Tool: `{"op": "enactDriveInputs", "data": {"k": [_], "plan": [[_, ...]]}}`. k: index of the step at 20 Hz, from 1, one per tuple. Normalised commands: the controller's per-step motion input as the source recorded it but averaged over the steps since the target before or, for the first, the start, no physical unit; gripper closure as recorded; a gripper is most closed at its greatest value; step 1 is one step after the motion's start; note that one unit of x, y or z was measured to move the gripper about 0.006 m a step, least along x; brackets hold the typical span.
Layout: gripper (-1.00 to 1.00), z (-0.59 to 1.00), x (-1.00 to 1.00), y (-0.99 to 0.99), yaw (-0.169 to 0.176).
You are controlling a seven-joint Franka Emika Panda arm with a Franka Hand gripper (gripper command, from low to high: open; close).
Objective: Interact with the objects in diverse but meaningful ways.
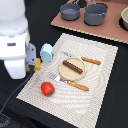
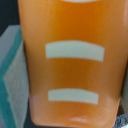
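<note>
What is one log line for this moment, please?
arm: at bread block, jaws unseen | sausage stick: on plate | tomato: on mat | carton: beside block

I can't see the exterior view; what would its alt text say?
A white robot arm reaches down beside a pale blue house-shaped carton on a cream placemat. A dark brown sausage stick lies on a tan round plate, a round red tomato nearby.

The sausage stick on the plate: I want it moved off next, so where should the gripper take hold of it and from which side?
Probably grip the sausage stick at its middle, coming straight down from above, closing across its narrow width. It lies flat on the tan plate, long and thin, with the knife and fork lying off the plate on either side.
</note>
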Motion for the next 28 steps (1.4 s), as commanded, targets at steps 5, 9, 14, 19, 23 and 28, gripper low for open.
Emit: {"op": "enactDriveInputs", "data": {"k": [5, 9, 14, 19, 23, 28], "plan": [[1.0, -0.37, 0.15, -0.28, 0.0], [1.0, -0.35, 0.13, -0.26, 0.0], [-1.0, -0.13, 0.08, -0.21, 0.0], [-1.0, 0.96, 0.25, 0.04, 0.0], [-1.0, 1.0, 0.44, 0.16, 0.0], [-1.0, 0.92, 0.79, 0.2, -0.042]]}}
